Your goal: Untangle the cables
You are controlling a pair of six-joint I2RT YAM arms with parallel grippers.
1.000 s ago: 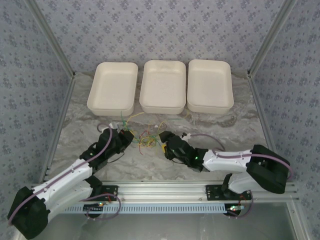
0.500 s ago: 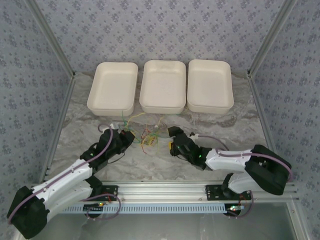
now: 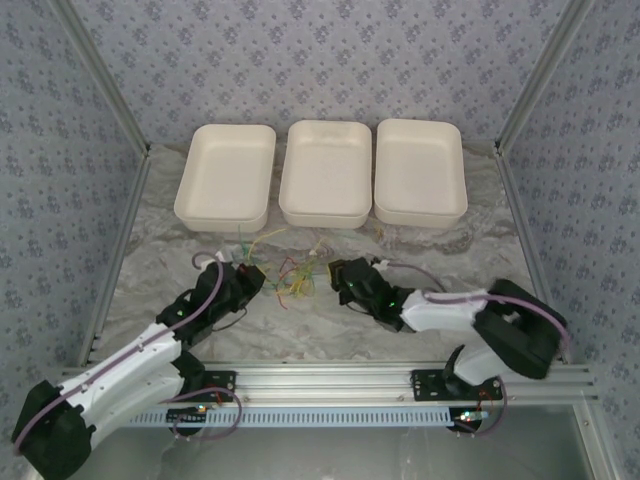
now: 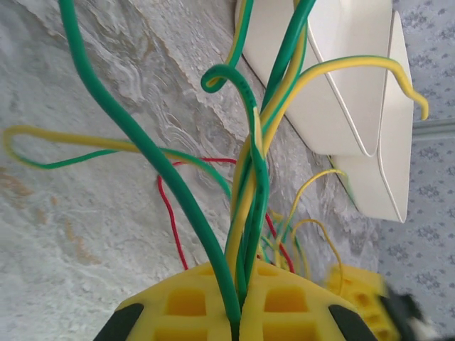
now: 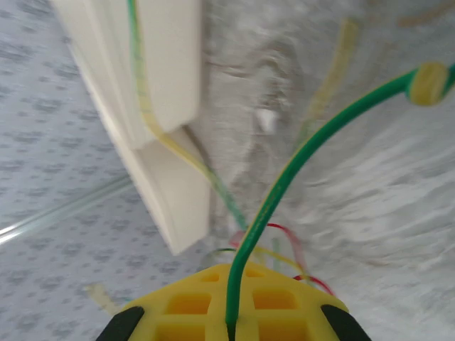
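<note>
In the top external view, the cables (image 3: 288, 276) lie as a loose tangle of green, yellow, red and orange strands on the marbled table (image 3: 420, 250). They sit between the two arms and just in front of the middle tray (image 3: 325, 172). A few strands reach back toward the near edges of the left tray (image 3: 226, 175) and the middle one. The right tray (image 3: 420, 170) stands beside them in the same row, and all three are white.

The left gripper (image 3: 257, 276) is raised above the table at the left side of the tangle. In the left wrist view its yellow pads (image 4: 188, 305) are pressed together on a bundle of green and yellow-green strands. These rise from the seam and fan out over the table, some curling toward the trays at the upper right. A thin red strand loops on the surface behind the bundle.

The right gripper (image 3: 336, 271) sits at the right side of the tangle, facing the left one, with the tangle between them. The right wrist view is blurred, yet it shows the yellow pads (image 5: 188, 309) closed on a single green cable (image 5: 284, 185). That cable climbs from the seam toward the upper right. Red and yellow strands lie just beyond the pads, and a green-yellow strand trails toward the tray edges.
</note>
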